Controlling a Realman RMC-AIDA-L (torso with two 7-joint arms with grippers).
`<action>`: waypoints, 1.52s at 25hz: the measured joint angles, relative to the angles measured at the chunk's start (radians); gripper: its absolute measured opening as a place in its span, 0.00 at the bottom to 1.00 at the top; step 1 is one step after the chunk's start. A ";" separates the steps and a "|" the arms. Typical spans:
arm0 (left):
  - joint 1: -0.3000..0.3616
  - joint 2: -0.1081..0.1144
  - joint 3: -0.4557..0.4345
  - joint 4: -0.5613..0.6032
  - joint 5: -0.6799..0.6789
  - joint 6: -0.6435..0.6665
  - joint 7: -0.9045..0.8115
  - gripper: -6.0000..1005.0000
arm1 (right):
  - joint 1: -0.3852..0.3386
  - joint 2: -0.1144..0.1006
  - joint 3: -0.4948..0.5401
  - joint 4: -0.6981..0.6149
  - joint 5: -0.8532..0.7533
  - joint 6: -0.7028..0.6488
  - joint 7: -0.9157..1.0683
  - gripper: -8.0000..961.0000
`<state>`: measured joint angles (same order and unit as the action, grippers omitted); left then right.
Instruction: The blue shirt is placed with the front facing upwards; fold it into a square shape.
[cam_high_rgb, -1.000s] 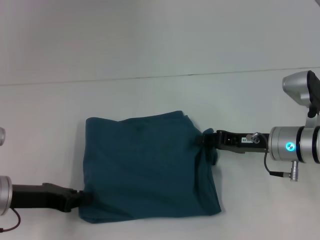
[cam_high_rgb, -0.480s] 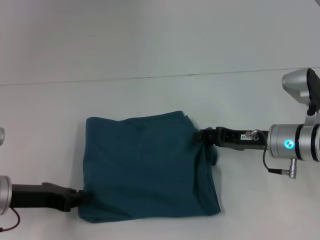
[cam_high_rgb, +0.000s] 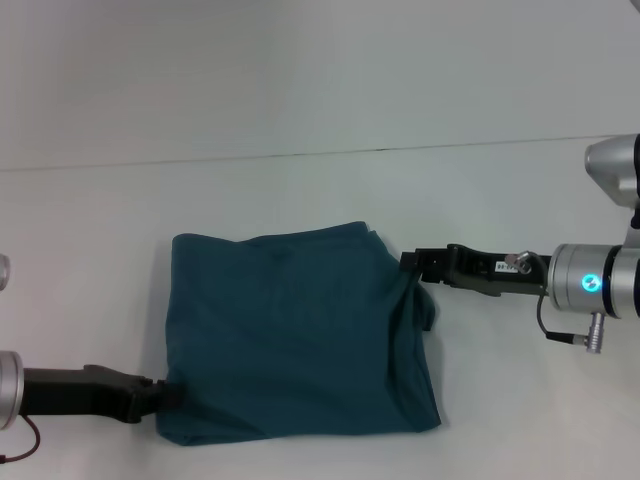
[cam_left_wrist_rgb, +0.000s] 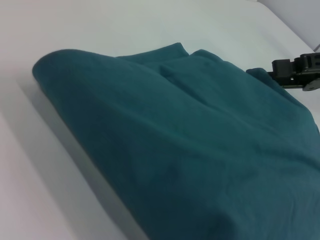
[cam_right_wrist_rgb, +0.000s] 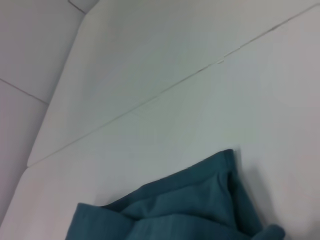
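Observation:
The blue shirt (cam_high_rgb: 290, 335) lies folded into a rough square on the white table (cam_high_rgb: 300, 200), plain side up, with no lettering showing. Its right edge is bunched in loose folds. My left gripper (cam_high_rgb: 160, 394) reaches in low from the left and meets the shirt's near left corner. My right gripper (cam_high_rgb: 410, 263) comes in from the right and sits at the shirt's far right edge, just touching the cloth. The left wrist view is filled by the shirt (cam_left_wrist_rgb: 175, 140), with the right gripper (cam_left_wrist_rgb: 287, 67) beyond it. In the right wrist view only the shirt's (cam_right_wrist_rgb: 190, 205) far corner appears.
A seam in the tabletop runs across behind the shirt, with more white table beyond it. Bare white tabletop lies on all sides of the shirt.
My right arm has moved slightly to the right and away from me, and its gripper still sits at the shirt's edge. The left arm and the shirt have stayed put.

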<state>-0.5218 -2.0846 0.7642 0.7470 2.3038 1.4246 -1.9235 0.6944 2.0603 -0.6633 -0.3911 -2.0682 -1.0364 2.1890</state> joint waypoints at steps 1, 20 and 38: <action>0.000 0.000 0.000 0.000 0.000 0.001 0.000 0.05 | 0.002 0.000 -0.001 0.006 0.000 0.009 0.004 0.54; -0.003 0.001 0.000 0.002 0.000 0.000 0.010 0.05 | 0.057 0.021 -0.025 0.020 0.020 0.087 -0.036 0.28; -0.002 0.002 0.000 0.001 0.000 -0.002 0.008 0.05 | 0.067 0.018 -0.028 -0.024 0.053 0.074 -0.098 0.01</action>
<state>-0.5240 -2.0831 0.7639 0.7479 2.3039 1.4221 -1.9158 0.7617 2.0787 -0.6914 -0.4154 -2.0152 -0.9628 2.0905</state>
